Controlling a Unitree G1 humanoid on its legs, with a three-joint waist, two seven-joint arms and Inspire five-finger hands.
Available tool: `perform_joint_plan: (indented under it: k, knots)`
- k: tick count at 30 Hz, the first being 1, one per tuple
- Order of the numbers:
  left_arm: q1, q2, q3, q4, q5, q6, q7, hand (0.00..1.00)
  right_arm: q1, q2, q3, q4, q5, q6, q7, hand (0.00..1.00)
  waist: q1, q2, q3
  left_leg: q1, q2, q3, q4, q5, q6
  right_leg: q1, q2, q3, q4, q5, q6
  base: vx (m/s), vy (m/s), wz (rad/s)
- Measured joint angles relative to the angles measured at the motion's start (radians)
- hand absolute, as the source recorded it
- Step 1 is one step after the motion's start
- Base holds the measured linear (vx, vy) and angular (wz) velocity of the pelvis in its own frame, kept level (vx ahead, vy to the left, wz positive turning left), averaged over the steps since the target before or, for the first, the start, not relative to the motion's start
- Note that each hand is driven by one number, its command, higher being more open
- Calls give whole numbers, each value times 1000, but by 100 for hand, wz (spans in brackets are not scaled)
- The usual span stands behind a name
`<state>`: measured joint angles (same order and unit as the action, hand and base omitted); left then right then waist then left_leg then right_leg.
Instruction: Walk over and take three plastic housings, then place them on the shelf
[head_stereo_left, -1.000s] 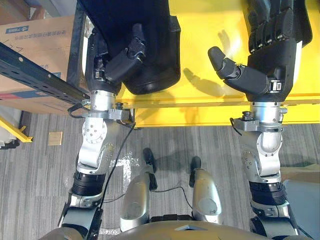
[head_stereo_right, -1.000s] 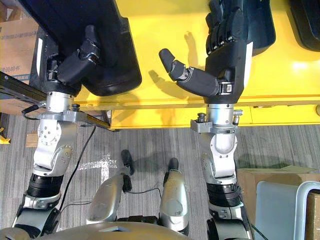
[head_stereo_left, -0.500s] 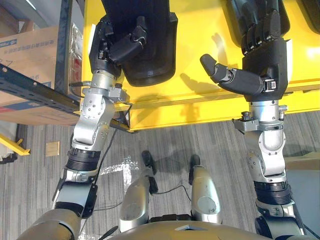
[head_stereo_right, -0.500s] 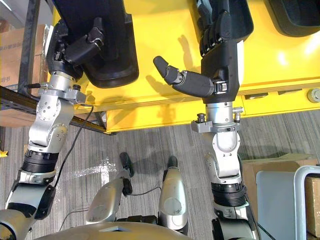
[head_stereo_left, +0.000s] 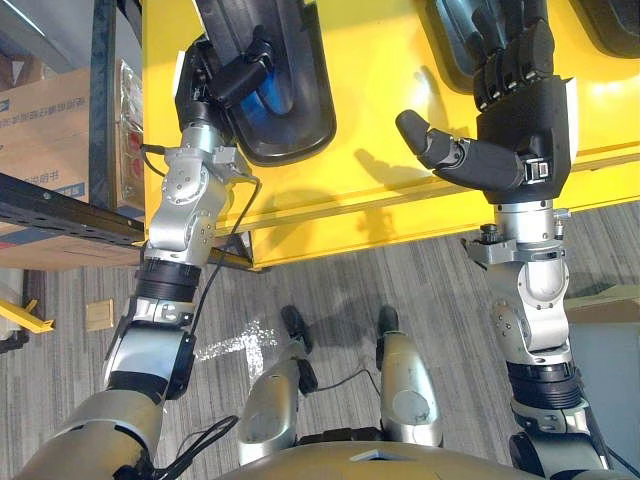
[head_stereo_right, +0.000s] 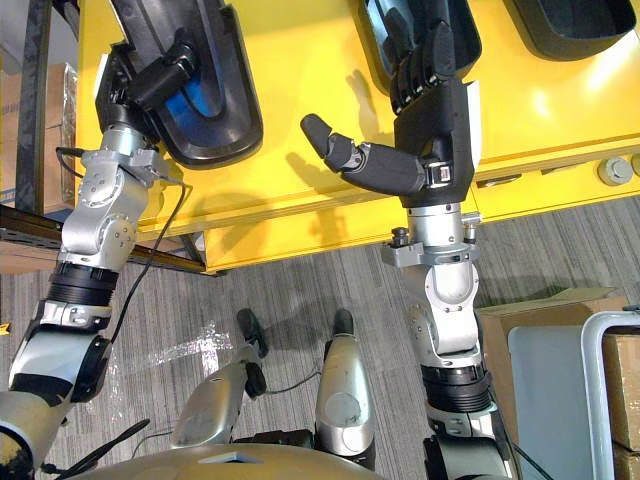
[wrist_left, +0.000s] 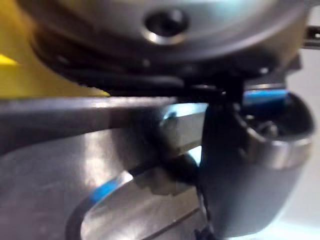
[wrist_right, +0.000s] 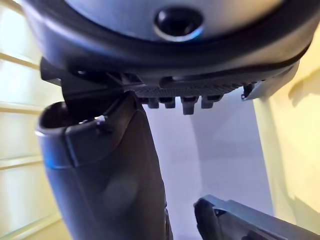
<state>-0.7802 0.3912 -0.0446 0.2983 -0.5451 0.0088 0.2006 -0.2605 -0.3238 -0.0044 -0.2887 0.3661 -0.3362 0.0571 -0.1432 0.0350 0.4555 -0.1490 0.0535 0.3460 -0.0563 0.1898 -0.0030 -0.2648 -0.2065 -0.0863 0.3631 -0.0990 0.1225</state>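
Right now two of the three black plastic housings lie on the yellow tabletop (head_stereo_right: 300, 60). The left hand (head_stereo_left: 212, 85) pinches the first housing (head_stereo_left: 300, 100) by its near rim. The right hand (head_stereo_right: 435, 110) hovers flat-fingered above the second housing (head_stereo_right: 469, 35), thumb splayed. The third housing (head_stereo_right: 570, 25) sits apart, further right.

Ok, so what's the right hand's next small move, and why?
Probably keep the right hand open and still above the second housing: its fingers lie straight over it, thumb spread aside, while the left hand is still setting down the first housing.

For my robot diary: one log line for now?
left hand: shut on black housing | right hand: open, fingers over second housing | base: yellow surface
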Motion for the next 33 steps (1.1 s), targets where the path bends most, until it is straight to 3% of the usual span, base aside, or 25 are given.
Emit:
perform_joint_plan:
  k: [7, 24, 31, 32, 33]
  knots:
    - [-87, 1, -32, 86, 4, 19, 22, 0, -54, 4, 27, 1, 0, 11, -26, 100, -1, -9, 4, -18, 0, 0, 3, 2, 2, -15, 1, 5, -2, 6, 2, 4, -4, 0]
    - [-171, 7, -61, 146, 1, 20, 36, 0, -99, 18, 58, 34, 2, 25, -54, 100, -1, -42, 22, -36, 4, 3, 21, -6, 8, -14, 4, 7, -37, 28, 9, 8, -15, -1]
    - [-189, 14, -62, 146, 2, 19, 41, 0, -112, 28, 57, 51, -9, 26, -136, 100, 0, -58, 31, -43, 9, 6, 27, -9, 11, -12, 10, 11, -60, 44, 11, 16, -25, -3]
    - [-190, 19, -61, 146, 2, 19, 41, 100, -112, 28, 55, 51, -10, 26, -140, 100, -1, -58, 31, -45, 11, 8, 31, -11, 12, -10, 13, 12, -70, 52, 11, 29, -31, -8]
    - [-191, 22, -61, 146, 2, 20, 42, 100, -112, 27, 54, 51, -11, 27, -146, 100, -2, -62, 33, -45, 13, 11, 35, -14, 13, -8, 14, 16, -77, 56, 10, 29, -29, -10]
